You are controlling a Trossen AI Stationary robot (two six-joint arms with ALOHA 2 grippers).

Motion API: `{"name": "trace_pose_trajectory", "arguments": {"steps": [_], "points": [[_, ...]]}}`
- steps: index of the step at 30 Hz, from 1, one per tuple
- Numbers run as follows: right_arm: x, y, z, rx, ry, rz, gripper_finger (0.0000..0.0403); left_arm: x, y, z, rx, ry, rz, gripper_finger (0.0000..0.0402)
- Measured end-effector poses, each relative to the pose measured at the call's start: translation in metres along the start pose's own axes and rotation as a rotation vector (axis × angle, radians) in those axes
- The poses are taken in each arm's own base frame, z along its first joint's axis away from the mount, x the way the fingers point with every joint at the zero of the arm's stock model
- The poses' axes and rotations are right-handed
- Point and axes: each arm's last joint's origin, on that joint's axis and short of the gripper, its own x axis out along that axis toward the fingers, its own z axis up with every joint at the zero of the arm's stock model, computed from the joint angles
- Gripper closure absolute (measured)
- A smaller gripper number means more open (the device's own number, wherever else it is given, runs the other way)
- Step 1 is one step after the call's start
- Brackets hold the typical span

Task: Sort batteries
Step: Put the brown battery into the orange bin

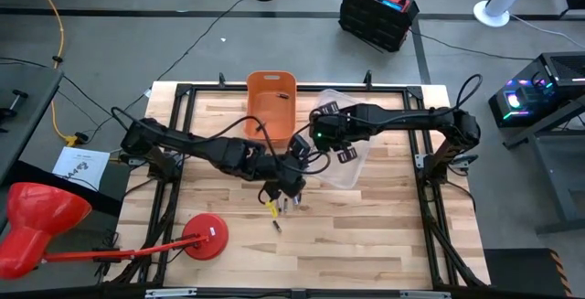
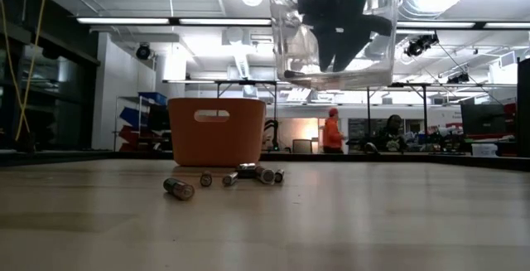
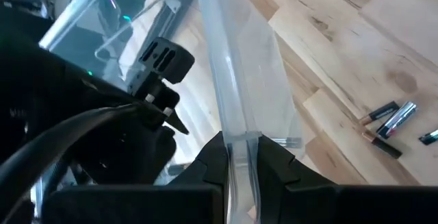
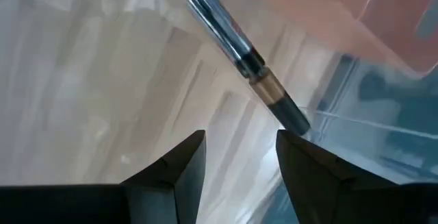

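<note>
A clear plastic bin [image 1: 352, 157] hangs in the air over the table's middle; the low view shows it [image 2: 331, 47] well above the wood. My left gripper [image 3: 241, 145] is shut on the bin's wall. My right gripper [image 4: 236, 145] is open and reaches into the bin, its fingers just short of batteries [image 4: 246, 59] that lie in line inside it. Several batteries [image 1: 279, 206] lie loose on the table below and near the bin; they also show in the low view [image 2: 248, 174] and the left wrist view [image 3: 390, 122]. An orange bin [image 1: 271, 98] stands farther back. My left gripper pinches the clear bin's thin side wall [image 3: 236, 101] at its rim between its two fingers, one finger inside the bin and one outside. The bin is lifted clear of the table and hangs tilted.
The orange bin [image 2: 217, 130] stands upright on the far middle of the table. A red lamp-like stand [image 1: 206, 238] sits at the near left. One battery [image 2: 178, 189] lies apart from the others, nearer the front. A black frame [image 1: 183, 93] borders the tabletop.
</note>
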Motion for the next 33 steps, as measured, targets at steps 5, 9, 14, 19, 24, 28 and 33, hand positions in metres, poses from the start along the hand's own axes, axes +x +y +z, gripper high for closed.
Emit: {"name": "trace_pose_trajectory", "arguments": {"steps": [5, 9, 14, 19, 24, 28, 33], "points": [[0.0, -0.004, 0.006, -0.101, -0.059, -0.038, 0.0228, -0.004, -0.003, 0.006, 0.043, -0.031, 0.0, 0.0375], [-0.003, -0.001, 0.011, -0.1, -0.073, -0.073, 0.0228, -0.012, -0.006, 0.007, 0.06, -0.021, 0.005, 0.0375], [-0.01, 0.002, 0.012, 0.047, -0.119, -0.057, 0.0233, -0.014, -0.007, -0.004, 0.11, 0.107, 0.01, 0.0375], [-0.02, 0.0, 0.009, 0.14, -0.163, -0.064, 0.025, -0.018, -0.009, -0.005, 0.168, 0.12, 0.005, 0.0375], [-0.024, 0.003, 0.011, 0.114, -0.179, -0.083, 0.026, -0.022, -0.005, -0.005, 0.152, 0.094, 0.02, 0.0375], [-0.025, 0.003, 0.012, 0.089, -0.172, -0.102, 0.0261, -0.023, -0.005, -0.002, 0.11, 0.042, 0.004, 0.0375], [-0.026, 0.007, 0.015, 0.026, -0.188, -0.096, 0.0261, -0.023, -0.004, -0.001, 0.09, 0.023, -0.006, 0.0375]]}}
